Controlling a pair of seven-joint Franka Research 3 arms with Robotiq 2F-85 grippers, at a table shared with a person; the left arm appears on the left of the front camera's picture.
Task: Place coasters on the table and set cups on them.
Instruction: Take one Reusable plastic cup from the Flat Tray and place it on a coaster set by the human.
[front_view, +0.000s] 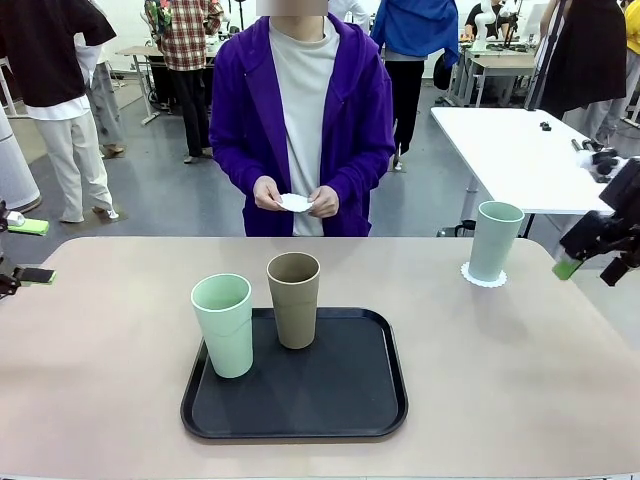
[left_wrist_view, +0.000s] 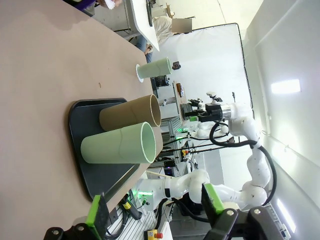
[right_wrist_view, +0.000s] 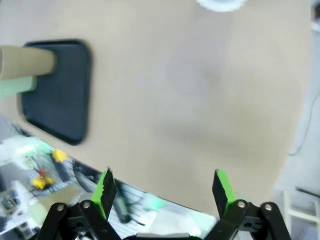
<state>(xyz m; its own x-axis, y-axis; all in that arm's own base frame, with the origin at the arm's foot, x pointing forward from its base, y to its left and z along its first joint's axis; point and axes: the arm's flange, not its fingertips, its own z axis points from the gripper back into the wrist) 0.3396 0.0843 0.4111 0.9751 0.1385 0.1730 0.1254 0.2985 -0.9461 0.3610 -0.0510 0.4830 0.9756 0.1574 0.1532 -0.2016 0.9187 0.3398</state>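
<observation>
A mint cup (front_view: 495, 240) stands on a lacy white coaster (front_view: 484, 277) at the far right of the beige table (front_view: 120, 350). A second mint cup (front_view: 223, 325) and a tan cup (front_view: 294, 299) stand upright on the black tray (front_view: 340, 400). The person's hands hold another coaster (front_view: 296, 203) above the far edge. My right gripper (front_view: 592, 265) hovers open right of the cup on its coaster, nothing between its fingers (right_wrist_view: 105, 192). My left gripper (front_view: 30, 250) is open and empty at the left edge; in its wrist view the fingers (left_wrist_view: 95, 215) point toward the tray cups (left_wrist_view: 120, 145).
A white table (front_view: 520, 150) stands behind at the right. Bare tabletop lies left and right of the tray and between the tray and the person. The right wrist view looks down on the table's near edge (right_wrist_view: 150, 192) with the tray (right_wrist_view: 57, 95) to one side.
</observation>
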